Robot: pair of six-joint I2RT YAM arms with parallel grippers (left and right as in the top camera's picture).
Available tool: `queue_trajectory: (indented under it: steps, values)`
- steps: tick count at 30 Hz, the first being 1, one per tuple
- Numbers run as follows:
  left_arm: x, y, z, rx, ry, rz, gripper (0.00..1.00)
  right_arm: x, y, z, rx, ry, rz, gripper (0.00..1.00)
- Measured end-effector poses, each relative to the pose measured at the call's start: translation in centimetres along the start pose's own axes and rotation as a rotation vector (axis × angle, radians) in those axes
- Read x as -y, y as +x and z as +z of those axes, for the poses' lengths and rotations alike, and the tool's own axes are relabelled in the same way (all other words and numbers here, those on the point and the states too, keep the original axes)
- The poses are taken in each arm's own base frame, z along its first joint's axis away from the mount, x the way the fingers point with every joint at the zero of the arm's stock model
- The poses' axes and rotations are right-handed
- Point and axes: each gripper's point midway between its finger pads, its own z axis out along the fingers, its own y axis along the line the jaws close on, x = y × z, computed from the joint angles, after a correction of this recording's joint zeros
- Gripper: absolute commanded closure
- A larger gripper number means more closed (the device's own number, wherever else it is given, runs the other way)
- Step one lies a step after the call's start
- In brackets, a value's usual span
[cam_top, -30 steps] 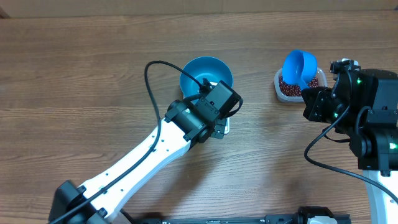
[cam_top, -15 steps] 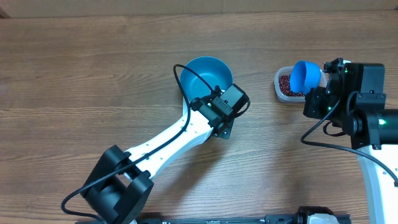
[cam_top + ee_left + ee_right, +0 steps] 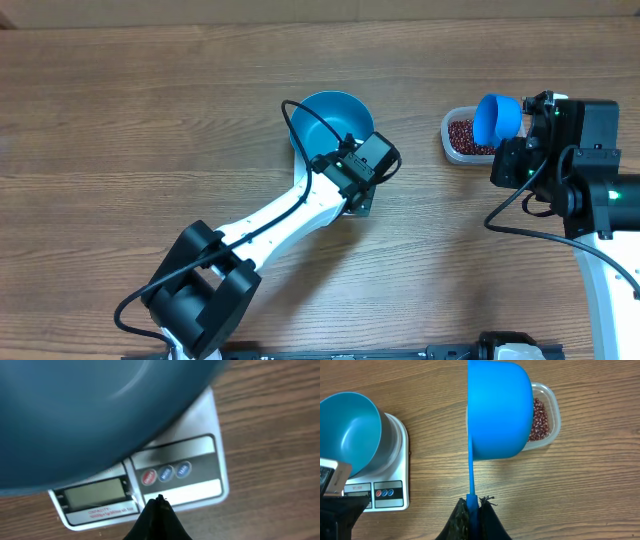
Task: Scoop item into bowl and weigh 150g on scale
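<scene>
1. Since a second ago the left arm's elbow has swung inward, and the scoop [image 3: 500, 410] has turned on edge.
2. The right gripper [image 3: 472, 504] is clamped on the scoop's handle. The scoop hangs over the tub [image 3: 555, 410] of beans [image 3: 540, 422], possibly empty.
3. The left gripper [image 3: 159, 505] is pinched shut and empty, its tip by the edge of the scale [image 3: 200, 460] that carries the buttons.
4. The bowl [image 3: 350, 435] sits on the scale.
</scene>
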Motion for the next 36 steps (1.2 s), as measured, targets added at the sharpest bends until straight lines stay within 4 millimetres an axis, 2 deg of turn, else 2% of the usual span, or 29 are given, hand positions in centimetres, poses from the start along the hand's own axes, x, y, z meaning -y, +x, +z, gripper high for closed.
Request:
queue_trajectory:
  steps: [10,20,36]
  values:
    - [-0.6,-0.7,0.1,0.031,-0.028,-0.010,0.96,0.0,-0.2,0.0,0.008,0.001,0.000,0.96]
    - [-0.8,0.4,2.3,-0.021,-0.060,-0.003,0.96,0.0,-0.2,0.0,0.009,0.002,-0.001,0.96]
    - [-0.7,0.3,2.9,-0.018,-0.062,-0.009,0.96,0.0,-0.2,0.0,0.008,0.003,-0.003,0.96]
